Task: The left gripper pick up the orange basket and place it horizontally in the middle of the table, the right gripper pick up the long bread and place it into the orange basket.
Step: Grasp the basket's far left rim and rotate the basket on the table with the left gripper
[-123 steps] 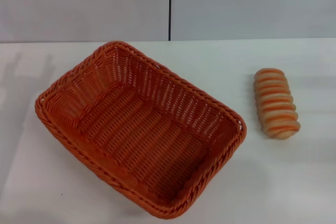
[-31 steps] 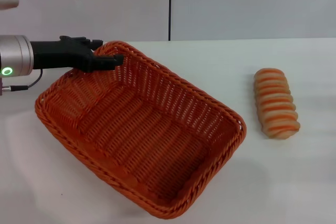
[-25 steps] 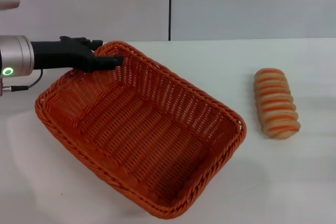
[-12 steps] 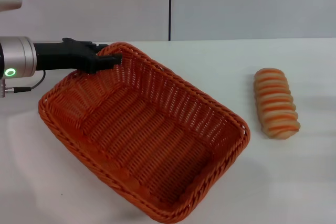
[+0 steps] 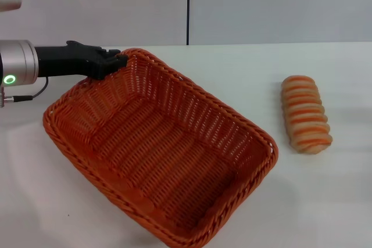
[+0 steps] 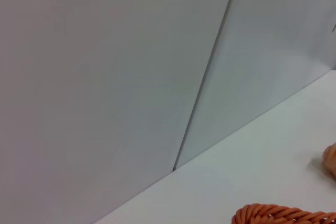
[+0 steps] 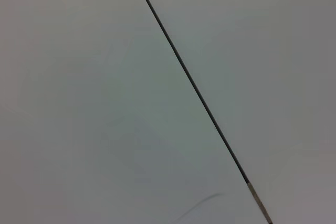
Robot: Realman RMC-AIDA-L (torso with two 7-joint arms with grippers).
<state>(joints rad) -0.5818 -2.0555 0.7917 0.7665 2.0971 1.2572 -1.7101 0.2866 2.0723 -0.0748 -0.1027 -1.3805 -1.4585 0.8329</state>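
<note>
Head view: we see the black left gripper (image 5: pixel 114 62) on its level arm clamping the woven orange basket's (image 5: pixel 168 143) braided far rim | ridged striped long bread (image 5: pixel 306 114) lies apart.

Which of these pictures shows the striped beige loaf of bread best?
The head view: the whole long bread lies in plain sight on the white table. The left wrist view catches only an orange sliver at its edge, perhaps the loaf; the right wrist view shows none of it.

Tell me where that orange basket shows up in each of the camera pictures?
Head view: the orange basket fills the left and middle of the table, its far corner held by the left gripper.
Left wrist view: only a bit of braided rim at the bottom edge.
Right wrist view: not in it.
Shared landmark: the dark wall seam.
</note>
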